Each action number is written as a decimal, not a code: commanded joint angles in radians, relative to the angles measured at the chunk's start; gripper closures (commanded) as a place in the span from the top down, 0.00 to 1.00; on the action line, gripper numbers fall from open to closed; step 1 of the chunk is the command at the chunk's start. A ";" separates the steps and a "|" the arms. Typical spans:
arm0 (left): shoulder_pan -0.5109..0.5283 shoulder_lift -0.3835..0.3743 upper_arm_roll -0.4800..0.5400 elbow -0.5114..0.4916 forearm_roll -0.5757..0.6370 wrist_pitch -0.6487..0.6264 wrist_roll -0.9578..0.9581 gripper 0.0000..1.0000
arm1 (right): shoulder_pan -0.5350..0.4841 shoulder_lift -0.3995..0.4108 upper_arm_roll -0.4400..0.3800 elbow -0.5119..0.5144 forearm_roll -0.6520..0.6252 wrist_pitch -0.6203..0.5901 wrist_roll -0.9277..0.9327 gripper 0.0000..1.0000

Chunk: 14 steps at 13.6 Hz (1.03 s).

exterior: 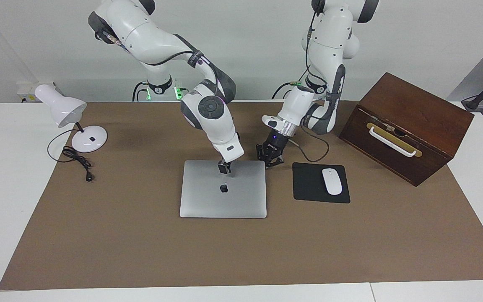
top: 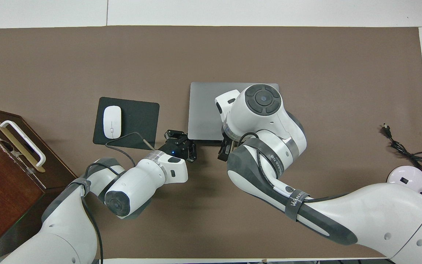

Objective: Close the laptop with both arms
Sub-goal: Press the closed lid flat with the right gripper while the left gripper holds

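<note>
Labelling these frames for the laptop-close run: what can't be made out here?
- Overhead view: much of the thin silver-grey metal laptop is covered by the right arm's white wrist.
- Overhead view: white desk lamp cut off by the frame edge.
- Either view: whether the right gripper touches the lid.
- Facing view: dark wooden box interior; its front is shut.

One camera sits high across the table, facing the robots at twelve o'clock. The other looks steeply down from above the robots. Both share the brown mat point(exterior: 141, 251) and laptop point(exterior: 208, 201).
</note>
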 commanded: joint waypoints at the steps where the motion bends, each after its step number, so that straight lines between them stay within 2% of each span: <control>1: 0.050 0.065 0.040 -0.045 0.013 -0.061 0.069 0.00 | -0.018 -0.018 0.017 -0.033 -0.018 0.023 0.036 1.00; 14: 0.048 0.073 0.045 -0.045 0.013 -0.061 0.107 0.00 | -0.018 -0.018 0.017 -0.033 -0.022 0.025 0.048 1.00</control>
